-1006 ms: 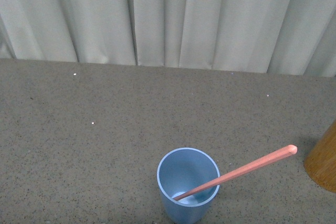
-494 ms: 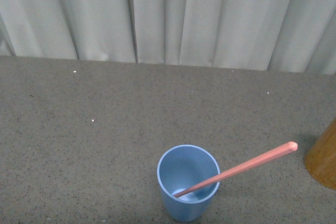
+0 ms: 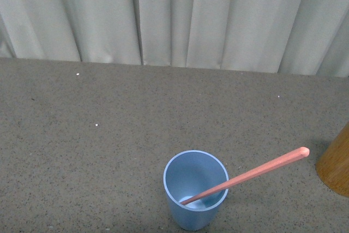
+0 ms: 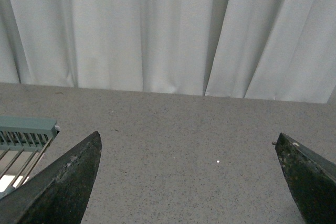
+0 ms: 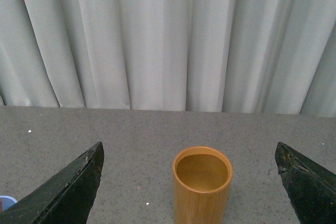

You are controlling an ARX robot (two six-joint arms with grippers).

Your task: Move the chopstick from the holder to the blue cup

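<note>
A light blue cup (image 3: 194, 190) stands upright near the front of the grey table. One salmon-pink chopstick (image 3: 256, 172) leans in it, its thin end inside and its rounded thick end jutting out to the right. The orange-brown wooden holder (image 3: 336, 165) shows in part at the right edge; in the right wrist view the holder (image 5: 202, 184) looks empty inside. My right gripper (image 5: 189, 150) is open, its fingers wide apart on either side of the holder, holding nothing. My left gripper (image 4: 187, 140) is open over bare tabletop. Neither gripper shows in the front view.
A pale pleated curtain (image 3: 174, 17) hangs along the table's far edge. A grey-green slatted rack (image 4: 26, 132) sits at the table's edge in the left wrist view. A sliver of the blue cup (image 5: 5, 202) shows in the right wrist view's corner.
The front view has shifted slightly, so the cup, chopstick and holder sit a little higher in the picture. The chopstick keeps its lean in the cup.
</note>
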